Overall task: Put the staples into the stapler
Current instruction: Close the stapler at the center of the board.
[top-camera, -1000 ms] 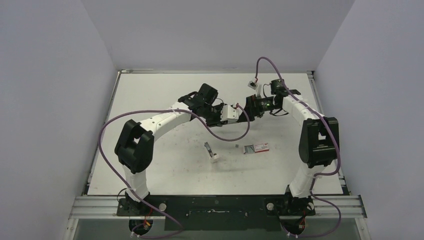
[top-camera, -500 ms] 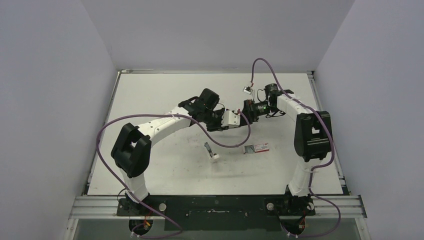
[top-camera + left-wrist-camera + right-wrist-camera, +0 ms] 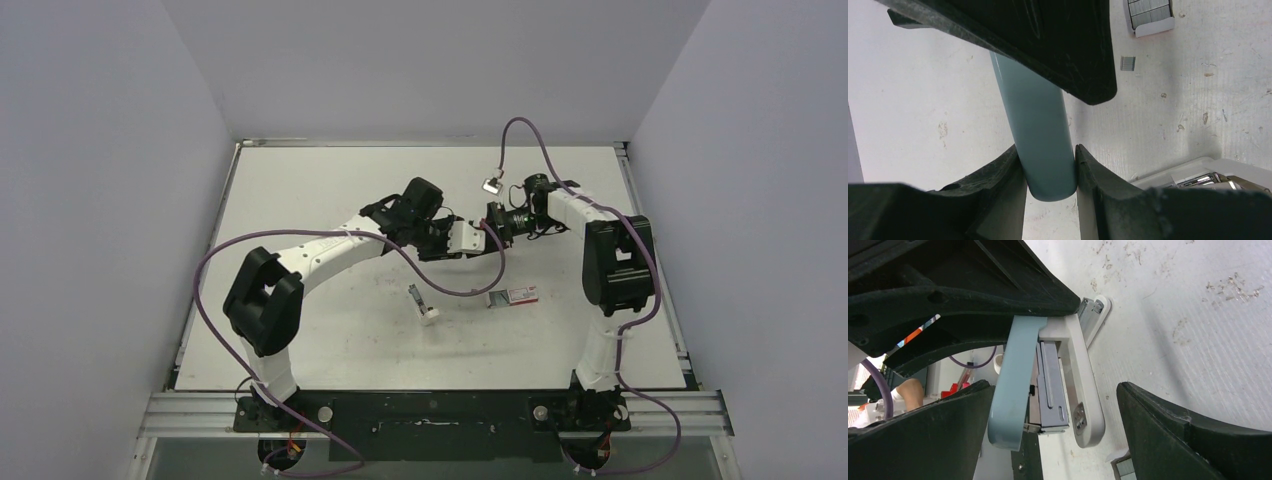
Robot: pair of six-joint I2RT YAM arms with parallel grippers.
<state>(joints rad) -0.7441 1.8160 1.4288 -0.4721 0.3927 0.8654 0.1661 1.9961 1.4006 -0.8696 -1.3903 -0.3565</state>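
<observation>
The stapler (image 3: pixel 463 238), with a blue-grey top (image 3: pixel 1040 135), a metal magazine (image 3: pixel 1050 385) and a white base (image 3: pixel 1083 385), hangs above the table's middle. My left gripper (image 3: pixel 1048 167) is shut on its blue-grey top. My right gripper (image 3: pixel 1055 387) is open, its wide jaws on either side of the stapler's free end without touching it; in the top view this right gripper (image 3: pixel 496 221) meets the stapler from the right. The staples lie in the open red-and-white box (image 3: pixel 513 296), seen from the left wrist as grey strips (image 3: pixel 1150 12). One loose strip (image 3: pixel 1127 63) lies beside the box.
A small white and metal piece (image 3: pixel 424 305) lies on the table left of the box, below the stapler; the same piece (image 3: pixel 1198 175) shows at the left wrist view's lower right. A purple cable (image 3: pixel 470 285) hangs from the left arm over the table.
The right wrist has drawn in toward the stapler and its jaws have opened fully around the free end. The left arm has shifted the stapler slightly nearer and to the right.
</observation>
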